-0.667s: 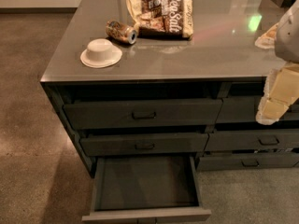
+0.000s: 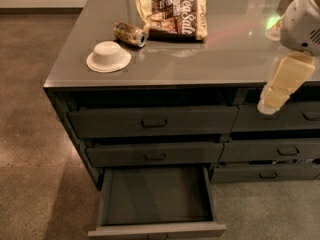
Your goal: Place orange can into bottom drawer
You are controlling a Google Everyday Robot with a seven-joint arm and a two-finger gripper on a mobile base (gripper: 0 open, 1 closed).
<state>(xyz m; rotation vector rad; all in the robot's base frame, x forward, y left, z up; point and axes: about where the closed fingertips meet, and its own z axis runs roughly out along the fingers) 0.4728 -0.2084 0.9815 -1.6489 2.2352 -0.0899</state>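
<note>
The orange can [image 2: 129,34] lies on its side on the grey counter top [image 2: 210,59], just left of a snack bag and behind a white bowl. The bottom drawer [image 2: 156,196] of the left stack is pulled out and its dark inside holds nothing. My gripper [image 2: 280,86] hangs at the right edge of the view, in front of the counter's right end, cream-coloured finger pointing down. It is far to the right of the can and well above the drawer. Nothing is seen in it.
A brown-and-cream snack bag [image 2: 174,16] lies flat behind the can. An upturned white bowl [image 2: 108,56] sits near the counter's front left. The two upper left drawers [image 2: 152,121] and the right-stack drawers [image 2: 280,149] are closed. Brown floor surrounds the cabinet.
The gripper has shifted slightly left at the right edge. The can, bowl, bag and drawer have not moved.
</note>
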